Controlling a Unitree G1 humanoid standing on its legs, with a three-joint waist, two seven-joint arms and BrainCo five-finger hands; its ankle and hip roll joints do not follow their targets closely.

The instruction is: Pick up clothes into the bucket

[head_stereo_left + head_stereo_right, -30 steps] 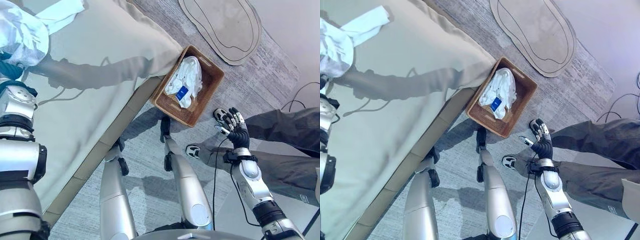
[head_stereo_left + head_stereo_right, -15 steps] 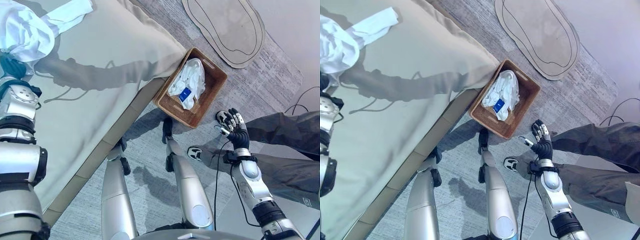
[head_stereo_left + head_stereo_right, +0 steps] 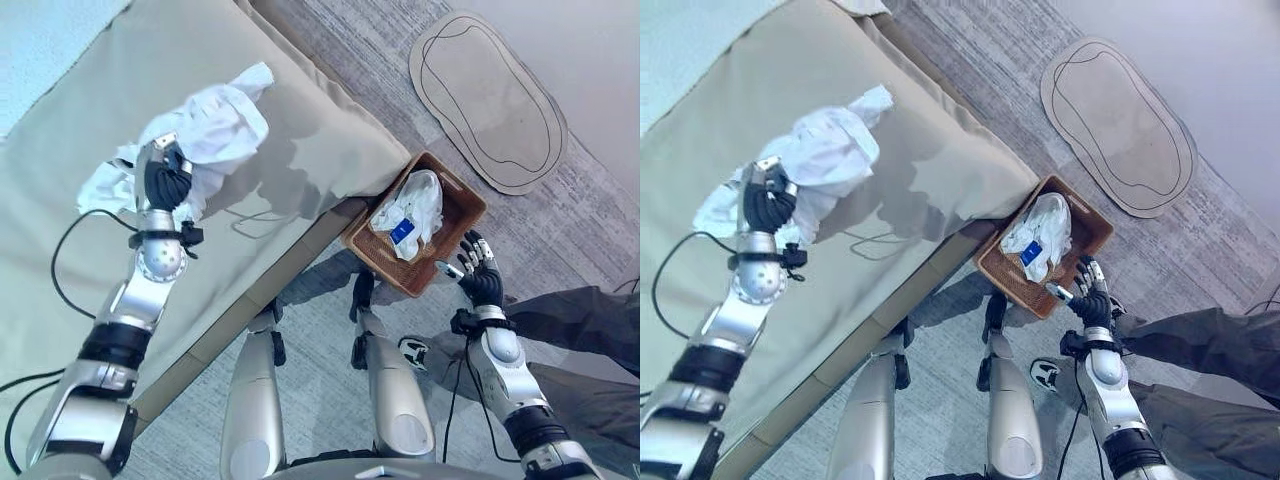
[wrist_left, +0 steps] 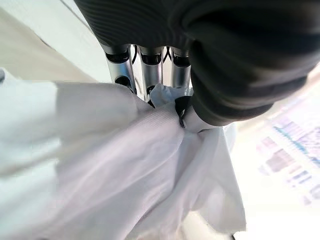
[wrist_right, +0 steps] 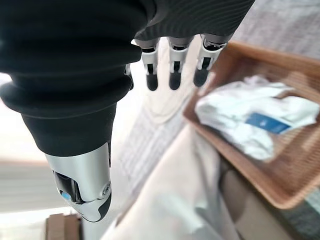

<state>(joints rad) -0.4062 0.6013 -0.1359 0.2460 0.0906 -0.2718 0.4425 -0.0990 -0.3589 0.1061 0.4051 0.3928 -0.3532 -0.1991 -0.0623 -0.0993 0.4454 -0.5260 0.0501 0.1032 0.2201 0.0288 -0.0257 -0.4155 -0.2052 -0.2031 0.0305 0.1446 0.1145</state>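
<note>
Left wrist view: left hand (image 4: 200, 75) has its fingers (image 4: 150, 75) curled into the white garment (image 4: 115, 170), cloth bunched between fingers and thumb. Left eye view shows the same: left hand (image 3: 165, 180) over the bed (image 3: 300, 150), white garment (image 3: 215, 130) wadded round it with loose ends hanging either side of the fingers.

Risk: grip looks like a pinch on one fold, most of the cloth hangs free, so it could slip out on the carry, or a trailing end could drag on the bed edge and drape over the basket rim instead of landing inside. Basket (image 3: 455, 215) sits on the floor well away from the left fingers, past the bed corner, so the carry is long.

Right hand (image 3: 480, 280) hovers just beside the basket, fingers straight and spread, holding nothing. Another white garment (image 3: 410, 210) already lies in the basket.
</note>
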